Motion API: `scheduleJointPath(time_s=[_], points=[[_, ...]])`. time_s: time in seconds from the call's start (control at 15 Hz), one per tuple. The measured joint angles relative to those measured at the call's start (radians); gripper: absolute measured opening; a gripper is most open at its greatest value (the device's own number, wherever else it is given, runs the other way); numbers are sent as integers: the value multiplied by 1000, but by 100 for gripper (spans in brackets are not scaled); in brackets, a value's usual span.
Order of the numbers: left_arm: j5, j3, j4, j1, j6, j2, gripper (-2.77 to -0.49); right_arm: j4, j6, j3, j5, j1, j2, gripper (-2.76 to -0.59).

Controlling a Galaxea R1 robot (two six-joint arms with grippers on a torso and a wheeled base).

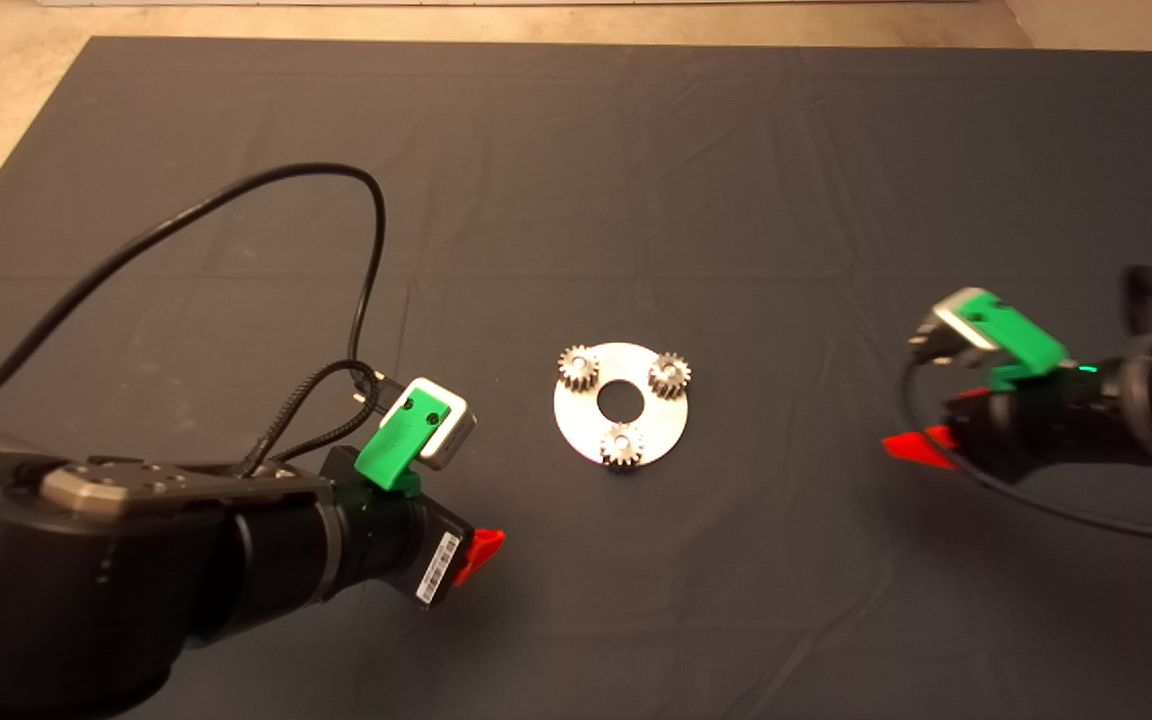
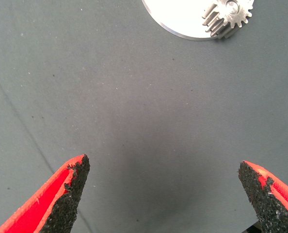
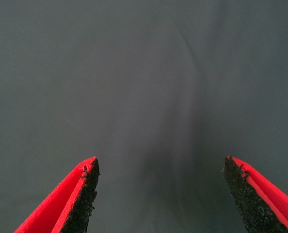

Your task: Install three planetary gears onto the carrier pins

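Observation:
A flat round silver disc (image 1: pixel 596 425) with a central hole lies mid-mat. Three small grey-bronze planetary gears sit on its carrier pins: one at the far left (image 1: pixel 578 367), one at the far right (image 1: pixel 669 375), one at the near side (image 1: pixel 622 445). The pin tops show in the gear bores. My left gripper (image 1: pixel 481 555) is open and empty over bare mat, near-left of the disc; the left wrist view shows the disc's edge (image 2: pixel 180 22) and one gear (image 2: pixel 229 17). My right gripper (image 1: pixel 911 445) is open and empty over bare mat, well right of the disc.
The dark mat (image 1: pixel 636 180) covers the table, with pale floor past its far and left edges. A black cable (image 1: pixel 236 200) loops from the left arm over the mat's left half.

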Motion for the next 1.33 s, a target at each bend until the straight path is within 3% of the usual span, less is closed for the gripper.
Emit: scheduleJointPath(time_s=[0.07, 0.13, 0.2, 0.27, 0.33, 0.53, 0.73, 0.8, 0.87, 1.13, 1.33], points=[[0, 0, 0, 12, -6, 0, -104, 0, -5, 6, 12, -18, -42, -147], [-1, 0, 0, 37, -16, 6, -104, 1, -19, 24, 70, -75, -117, -147], [-1, 0, 0, 83, -23, 10, -104, 5, -29, 39, 110, -120, -146, -147], [0, 1, -4, 138, -31, 11, -104, 13, -37, 58, 146, -153, -156, -147], [-1, 3, -14, 175, -43, 11, -104, 13, -42, 66, 166, -160, -154, -147], [0, 4, -13, 194, -72, 11, -104, 9, -44, 67, 174, -170, -159, -147], [0, 5, -13, 205, -85, 13, -104, 6, -45, 68, 180, -256, -209, -147], [0, 5, -13, 209, -91, 10, -104, 0, -56, 69, 197, -301, -252, -147], [0, 5, -13, 212, -94, 7, -104, -9, -66, 69, 218, -324, -284, -147], [0, 6, -13, 213, -102, -1, -104, -19, -76, 70, 251, -336, -290, -147], [0, 6, -13, 219, -113, -6, -104, -22, -78, 70, 264, -338, -290, -147]])
